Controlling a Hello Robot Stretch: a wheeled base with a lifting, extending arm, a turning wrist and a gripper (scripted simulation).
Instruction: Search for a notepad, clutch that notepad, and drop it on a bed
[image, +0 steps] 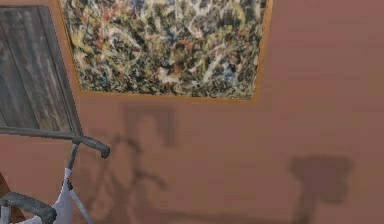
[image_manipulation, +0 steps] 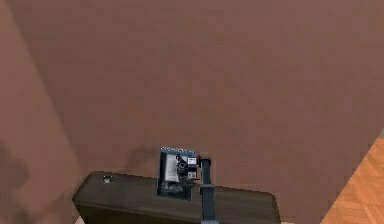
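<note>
The arm (image_manipulation: 210, 205) is nearest, one dark bar rising from the bottom edge of the arm side view. It ends at white squares (image_manipulation: 177, 165) with black marks. I count two, though they sit so close that they read almost as one patch. The gripper (image_manipulation: 170, 180) is a small dark shape beside them and its far end is hard to make out. I cannot tell how its fingers stand. The top of one low dark cabinet (image_manipulation: 110, 195) lies behind it, so I cannot tell whether it holds anything.

I cannot tell whether anything there is the notepad, so its place, heading and long axis are left open. The bottom edge cuts off the cabinet. A corner of wooden floor (image_manipulation: 362, 195) shows at lower right, under a plain brown wall (image_manipulation: 200, 70).

In the forward view, one folding stroller (image: 70, 195) stands at lower left, with only its two grey handles, white fabric and part of the frame in view. Above hangs one large speckled painting (image: 165, 45), cut by the top edge. One grey planked panel (image: 30, 65) is cut by the left edge.
</note>
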